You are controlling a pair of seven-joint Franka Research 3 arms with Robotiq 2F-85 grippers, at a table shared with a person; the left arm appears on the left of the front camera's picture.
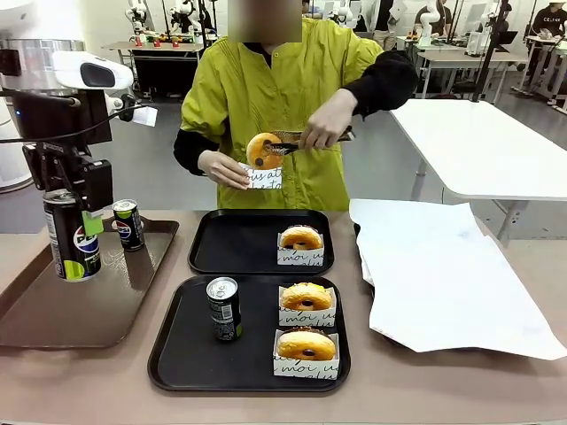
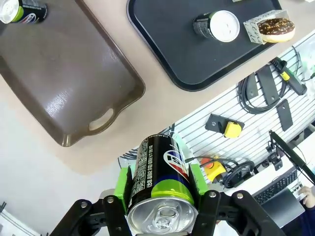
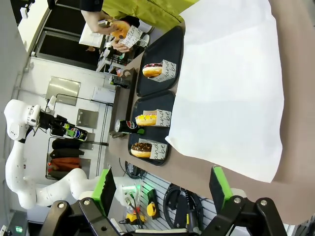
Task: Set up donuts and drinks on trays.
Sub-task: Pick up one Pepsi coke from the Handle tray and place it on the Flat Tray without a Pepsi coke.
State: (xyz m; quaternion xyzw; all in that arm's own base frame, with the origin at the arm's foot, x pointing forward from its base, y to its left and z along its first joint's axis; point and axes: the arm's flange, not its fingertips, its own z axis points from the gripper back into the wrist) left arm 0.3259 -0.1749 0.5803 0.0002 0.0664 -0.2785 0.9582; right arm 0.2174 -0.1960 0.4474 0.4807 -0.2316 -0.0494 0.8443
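My left gripper (image 1: pixel 78 221) is shut on a dark drink can (image 1: pixel 73 237) and holds it upright above the brown tray (image 1: pixel 53 310); its green pads clamp the can (image 2: pixel 161 177). A second can (image 1: pixel 128 223) stands on that brown tray. The near black tray (image 1: pixel 186 345) carries one can (image 1: pixel 223 308) and two sleeved donuts (image 1: pixel 306 303) (image 1: pixel 306 348). One donut (image 1: pixel 301 241) lies on the far black tray (image 1: pixel 232 243). Behind it the person grips another donut (image 1: pixel 263 150) with tongs over a paper sleeve. My right gripper (image 3: pixel 162 189) is open above the table's right end.
A large sheet of white paper (image 1: pixel 443 274) covers the table's right side, next to both black trays. The person stands close behind the far tray, hands above it. The brown tray's handle end (image 2: pixel 101 120) lies near the table edge.
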